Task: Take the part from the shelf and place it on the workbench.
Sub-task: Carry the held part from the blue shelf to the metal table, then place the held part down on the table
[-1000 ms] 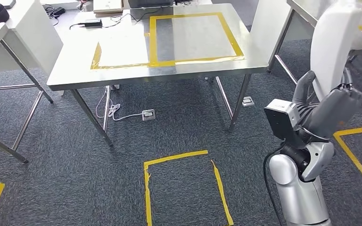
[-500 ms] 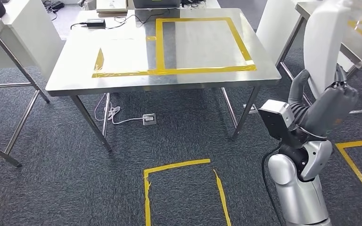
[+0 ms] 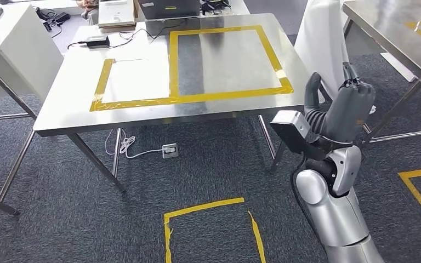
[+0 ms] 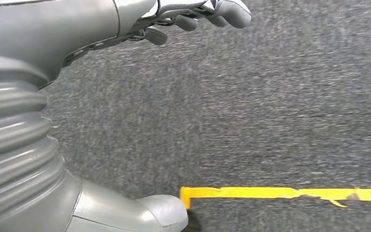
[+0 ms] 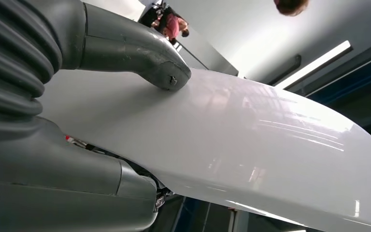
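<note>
A: Holding the part [image 3: 320,38] by its lower edge, is it?

B: Yes. The right hand [image 3: 342,107] grips the white glossy panel, thumb [image 5: 145,60] pressed on one face, and the panel rises above the hand, with the table [image 3: 66,109] off to the hand's left.

A: And how will it handle?

B: Probably light and stiff, but slick and wide, so it may swing. The left hand [image 4: 193,17] hangs free, fingers loosely curled.
</note>
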### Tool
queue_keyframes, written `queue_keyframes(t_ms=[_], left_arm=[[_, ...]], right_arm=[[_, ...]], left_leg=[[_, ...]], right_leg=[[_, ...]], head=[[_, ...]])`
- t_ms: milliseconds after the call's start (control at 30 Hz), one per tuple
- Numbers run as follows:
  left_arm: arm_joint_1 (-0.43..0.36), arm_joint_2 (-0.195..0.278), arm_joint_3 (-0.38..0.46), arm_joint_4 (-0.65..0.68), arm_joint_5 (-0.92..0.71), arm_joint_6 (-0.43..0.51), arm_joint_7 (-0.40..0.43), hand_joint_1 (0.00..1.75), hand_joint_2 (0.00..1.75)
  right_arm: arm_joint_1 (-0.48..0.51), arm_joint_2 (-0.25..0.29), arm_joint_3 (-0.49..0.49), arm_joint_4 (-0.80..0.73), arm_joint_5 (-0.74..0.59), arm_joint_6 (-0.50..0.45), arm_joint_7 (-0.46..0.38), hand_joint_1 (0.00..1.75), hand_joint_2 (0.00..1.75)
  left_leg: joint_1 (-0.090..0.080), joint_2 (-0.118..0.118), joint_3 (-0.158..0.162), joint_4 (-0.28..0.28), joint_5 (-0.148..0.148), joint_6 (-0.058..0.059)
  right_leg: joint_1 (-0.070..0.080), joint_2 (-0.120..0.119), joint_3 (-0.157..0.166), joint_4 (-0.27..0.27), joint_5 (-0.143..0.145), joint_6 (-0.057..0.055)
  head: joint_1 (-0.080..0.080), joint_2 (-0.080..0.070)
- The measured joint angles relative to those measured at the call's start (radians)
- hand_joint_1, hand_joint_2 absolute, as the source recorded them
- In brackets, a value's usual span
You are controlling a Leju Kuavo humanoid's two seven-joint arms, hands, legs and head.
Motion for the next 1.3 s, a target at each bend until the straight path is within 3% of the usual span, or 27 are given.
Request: queue_keyframes(t_ms=[67, 100, 133, 233, 300, 367, 433, 467, 500, 567, 600, 633, 733, 800, 833, 900, 933, 967, 1000, 1100, 1133, 1167, 1233, 1300], left_arm=[[0.003, 0.001, 0.0, 0.001, -0.005, -0.002, 0.004, 0.0, 1.75], [0.005, 0.001, 0.0, 0.001, -0.009, -0.003, 0.006, 0.0, 1.75], [0.005, 0.001, 0.0, 0.002, -0.012, -0.004, 0.007, 0.0, 1.75], [0.001, -0.003, -0.001, 0.001, -0.022, -0.009, 0.008, 0.0, 1.75], [-0.002, -0.004, -0.002, 0.0, -0.029, -0.012, 0.01, 0.0, 1.75], [-0.002, -0.005, -0.003, 0.0, -0.035, -0.013, 0.014, 0.0, 1.75], [-0.002, -0.007, -0.004, 0.0, -0.04, -0.014, 0.018, 0.0, 1.75], [-0.002, -0.007, -0.005, 0.0, -0.044, -0.014, 0.019, 0.0, 1.75], [-0.003, -0.008, -0.007, 0.0, -0.049, -0.015, 0.02, 0.0, 1.75], [-0.005, -0.01, -0.011, 0.0, -0.059, -0.017, 0.023, 0.0, 1.75], [-0.007, -0.011, -0.013, 0.0, -0.063, -0.018, 0.025, 0.0, 1.75], [-0.009, -0.011, -0.015, 0.0, -0.066, -0.02, 0.026, 0.0, 1.75], [-0.015, -0.01, -0.02, -0.002, -0.07, -0.023, 0.028, 0.0, 1.75], [-0.019, -0.009, -0.022, -0.004, -0.07, -0.024, 0.028, 0.0, 1.75], [-0.021, -0.009, -0.022, -0.004, -0.071, -0.024, 0.028, 0.0, 1.75], [-0.022, -0.009, -0.022, -0.004, -0.072, -0.025, 0.029, 0.0, 1.75], [-0.021, -0.009, -0.023, -0.004, -0.073, -0.026, 0.03, 0.0, 1.75], [-0.019, -0.008, -0.023, -0.004, -0.075, -0.026, 0.031, 0.0, 1.75], [-0.018, -0.008, -0.023, -0.004, -0.078, -0.027, 0.033, 0.0, 1.75], [-0.014, -0.005, -0.023, -0.003, -0.083, -0.027, 0.036, 0.0, 1.75], [-0.013, -0.004, -0.023, -0.002, -0.085, -0.027, 0.036, 0.0, 1.75], [-0.012, -0.004, -0.023, -0.001, -0.086, -0.027, 0.035, 0.0, 1.75], [-0.015, -0.005, -0.023, -0.002, -0.087, -0.027, 0.033, 0.0, 1.75], [-0.018, -0.004, -0.023, -0.004, -0.087, -0.027, 0.03, 0.0, 1.75]], right_arm=[[-0.007, 0.0, 0.014, 0.009, -0.001, 0.005, -0.002, 1.75, 1.75], [-0.011, -0.001, 0.021, 0.014, -0.002, 0.01, -0.003, 1.75, 1.75], [-0.014, -0.001, 0.026, 0.018, -0.003, 0.014, -0.004, 1.75, 1.75], [-0.022, -0.01, 0.035, 0.024, -0.007, 0.022, -0.004, 1.75, 1.75], [-0.027, -0.021, 0.043, 0.031, -0.008, 0.029, -0.006, 1.75, 1.75], [-0.03, -0.031, 0.053, 0.044, -0.009, 0.036, -0.012, 1.75, 1.75], [-0.038, -0.037, 0.067, 0.064, -0.011, 0.043, -0.018, 1.75, 1.75], [-0.047, -0.038, 0.076, 0.076, -0.01, 0.046, -0.019, 1.75, 1.75], [-0.058, -0.04, 0.086, 0.088, -0.008, 0.049, -0.019, 1.75, 1.75], [-0.086, -0.041, 0.108, 0.118, -0.002, 0.053, -0.015, 1.75, 1.75], [-0.1, -0.041, 0.119, 0.133, 0.001, 0.054, -0.013, 1.75, 1.75], [-0.112, -0.041, 0.128, 0.146, 0.003, 0.055, -0.011, 1.75, 1.75], [-0.143, -0.041, 0.151, 0.176, 0.003, 0.055, -0.011, 1.75, 1.75], [-0.172, -0.036, 0.168, 0.201, 0.001, 0.055, -0.015, 1.75, 1.75], [-0.187, -0.031, 0.178, 0.218, 0.002, 0.056, -0.015, 1.75, 1.75], [-0.216, -0.016, 0.198, 0.257, 0.004, 0.058, -0.012, 1.75, 1.75], [-0.23, -0.007, 0.208, 0.28, 0.005, 0.059, -0.009, 1.75, 1.75], [-0.244, 0.0, 0.215, 0.3, 0.004, 0.061, -0.006, 1.75, 1.75], [-0.26, 0.008, 0.222, 0.32, 0.004, 0.063, -0.004, 1.75, 1.75], [-0.312, 0.029, 0.242, 0.387, -0.008, 0.065, -0.008, 1.75, 1.75], [-0.327, 0.034, 0.249, 0.408, -0.014, 0.066, -0.012, 1.75, 1.75], [-0.341, 0.039, 0.254, 0.426, -0.019, 0.066, -0.016, 1.75, 1.75], [-0.372, 0.047, 0.259, 0.459, -0.03, 0.069, -0.023, 1.75, 1.75], [-0.41, 0.058, 0.268, 0.502, -0.037, 0.073, -0.03, 1.75, 1.75]], left_leg=[[-0.003, 0.001, 0.007, -0.109, 0.129, 0.01], [-0.004, 0.001, 0.012, -0.142, 0.175, 0.016], [-0.005, 0.002, 0.016, -0.159, 0.198, 0.022], [0.0, 0.0, 0.045, -0.168, 0.189, 0.041], [0.004, -0.001, 0.068, -0.174, 0.174, 0.05], [0.005, -0.003, 0.088, -0.175, 0.154, 0.053], [0.005, -0.004, 0.112, -0.175, 0.132, 0.052], [0.005, -0.004, 0.126, -0.175, 0.12, 0.05], [0.005, -0.004, 0.142, -0.175, 0.108, 0.048], [0.004, -0.004, 0.167, -0.175, 0.084, 0.041], [0.003, -0.005, 0.176, -0.177, 0.072, 0.036], [0.003, -0.005, 0.186, -0.177, 0.066, 0.03], [0.002, -0.005, 0.205, -0.163, 0.069, 0.008], [0.003, -0.002, 0.17, -0.091, 0.071, -0.001], [0.003, -0.001, 0.13, -0.031, 0.061, -0.004], [0.004, 0.0, 0.042, 0.067, 0.009, -0.01], [0.004, 0.0, 0.009, 0.085, -0.016, -0.01], [0.004, 0.0, -0.008, 0.073, -0.021, -0.008], [0.004, 0.0, -0.012, 0.034, 0.003, -0.004], [-0.001, 0.002, -0.002, -0.14, 0.183, 0.01], [-0.002, 0.002, 0.0, -0.17, 0.222, 0.014], [-0.003, 0.003, 0.001, -0.183, 0.234, 0.019], [0.001, 0.001, 0.014, -0.181, 0.225, 0.03], [0.005, 0.0, 0.033, -0.184, 0.212, 0.04]], right_leg=[[0.004, 0.002, 0.028, 0.003, -0.028, 0.006], [0.006, 0.003, 0.036, 0.002, -0.041, 0.011], [0.007, 0.005, 0.043, 0.005, -0.048, 0.018], [0.008, 0.005, 0.03, 0.054, -0.033, 0.036], [0.005, 0.002, -0.035, 0.152, -0.03, 0.049], [-0.001, 0.0, -0.121, 0.251, -0.074, 0.061], [-0.005, -0.002, -0.179, 0.278, -0.11, 0.065], [-0.006, -0.003, -0.188, 0.252, -0.098, 0.064], [-0.006, -0.004, -0.183, 0.2, -0.062, 0.061], [-0.003, -0.006, -0.159, 0.072, 0.051, 0.052], [0.001, -0.006, -0.149, 0.029, 0.088, 0.046], [0.004, -0.006, -0.142, 0.005, 0.109, 0.039], [0.003, -0.005, -0.107, -0.014, 0.096, 0.015], [-0.001, -0.005, -0.075, -0.021, 0.084, 0.003], [-0.002, -0.004, -0.064, -0.024, 0.074, -0.001], [-0.001, -0.001, -0.044, -0.024, 0.053, -0.004], [-0.001, 0.001, -0.031, -0.024, 0.041, -0.004], [0.0, 0.002, -0.016, -0.024, 0.029, -0.004], [0.0, 0.003, 0.001, -0.024, 0.016, -0.003], [0.005, 0.004, 0.041, -0.019, -0.026, 0.005], [0.007, 0.005, 0.047, -0.019, -0.037, 0.011], [0.01, 0.007, 0.052, -0.016, -0.044, 0.017], [0.01, 0.006, 0.05, 0.004, -0.045, 0.027], [0.007, 0.002, 0.003, 0.09, -0.038, 0.039]], head=[[-0.002, 0.0], [-0.003, 0.0], [-0.003, 0.0], [-0.001, 0.0], [0.003, 0.0], [0.007, 0.0], [0.009, 0.0], [0.01, 0.0], [0.011, 0.0], [0.012, 0.0], [0.012, 0.0], [0.012, 0.0], [0.012, 0.0], [0.007, 0.0], [0.004, 0.0], [-0.002, 0.0], [-0.004, 0.0], [-0.006, 0.0], [-0.007, 0.0], [-0.01, 0.0], [-0.011, 0.0], [-0.011, 0.0], [-0.008, 0.0], [-0.004, 0.0]])
